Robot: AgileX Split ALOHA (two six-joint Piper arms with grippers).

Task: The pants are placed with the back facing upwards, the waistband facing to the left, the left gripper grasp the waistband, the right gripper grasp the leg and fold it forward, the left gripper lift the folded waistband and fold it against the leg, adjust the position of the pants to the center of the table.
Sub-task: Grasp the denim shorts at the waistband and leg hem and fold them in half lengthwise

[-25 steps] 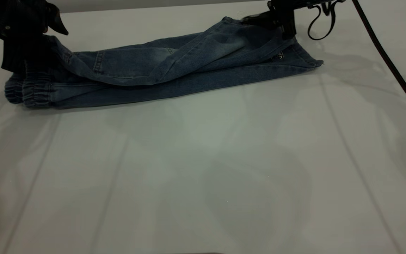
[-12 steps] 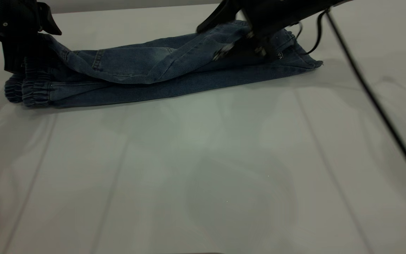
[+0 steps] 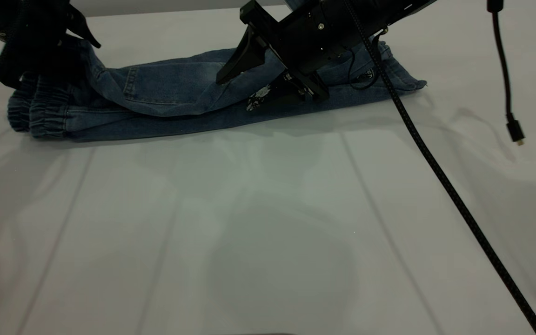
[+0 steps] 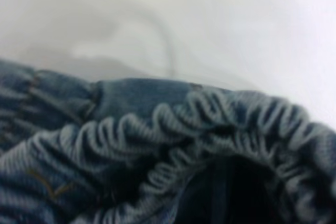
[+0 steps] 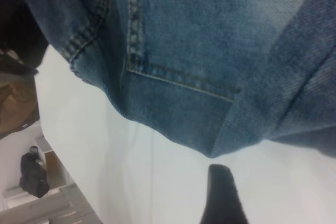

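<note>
My left gripper [image 3: 40, 56], at ten o'clock on the table [image 3: 268, 223], is mostly cut off; I cannot tell its grip, though the waistband [image 4: 210, 129] fills its camera. My right gripper [image 3: 237, 88], fingers spread, hovers over the pants [image 3: 165, 93], at twelve o'clock, its cable [image 3: 435, 167] crossing in front.
</note>
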